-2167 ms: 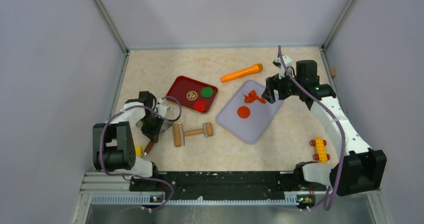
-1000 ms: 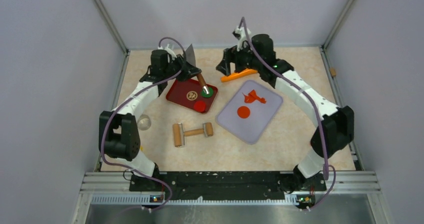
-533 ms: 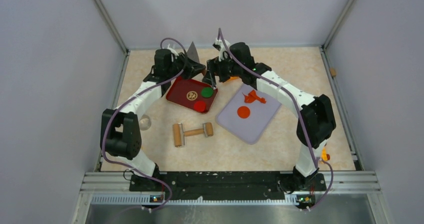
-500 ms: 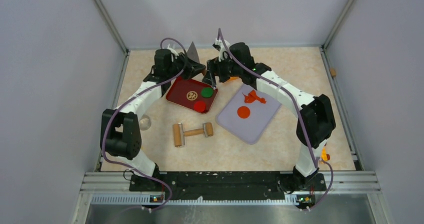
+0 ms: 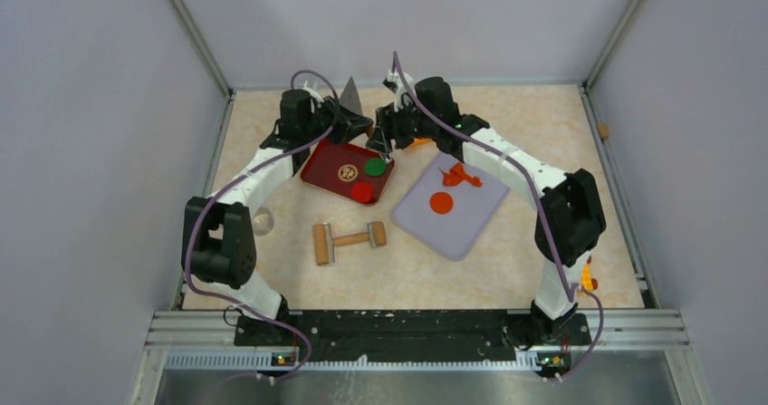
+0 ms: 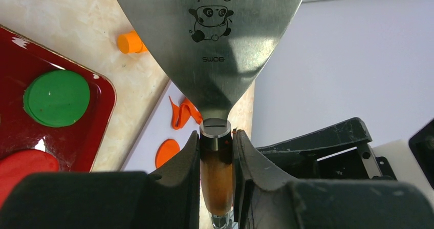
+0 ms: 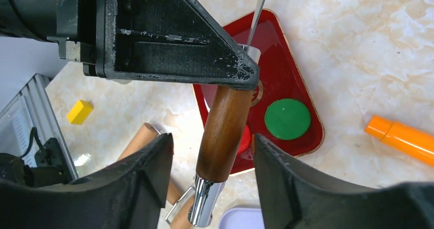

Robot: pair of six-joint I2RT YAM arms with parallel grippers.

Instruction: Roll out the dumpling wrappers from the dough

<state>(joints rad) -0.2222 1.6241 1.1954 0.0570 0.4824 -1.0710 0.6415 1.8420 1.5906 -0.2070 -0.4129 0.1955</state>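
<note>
An orange-red dumpling wrapper disc [image 5: 441, 203] lies on the lilac mat [image 5: 471, 219], with a twisted orange dough scrap [image 5: 460, 176] behind it. Both show in the left wrist view: disc [image 6: 168, 152], scrap [image 6: 181, 113]. My left gripper [image 5: 355, 130] [image 6: 217, 137] is shut on the wooden handle [image 6: 217, 175] of a steel scraper [image 6: 210, 39], held above the red tray's far corner. My right gripper [image 5: 385, 144] [image 7: 212, 142] is open, its jaws on either side of that handle [image 7: 223, 129] without touching it.
The red tray [image 5: 319, 165] holds a green disc and a red disc, and has a gold-brown emblem printed on it. A wooden roller [image 5: 349, 238] lies near the middle. An orange stick [image 7: 404, 137] lies behind the mat. A yellow block [image 7: 80, 111] lies at the left.
Both arms swung from the table's sides to the back centre; the left now holds the scraper. The right gripper moved left from the orange stick to straddle the scraper's handle. Last half second: almost still.
</note>
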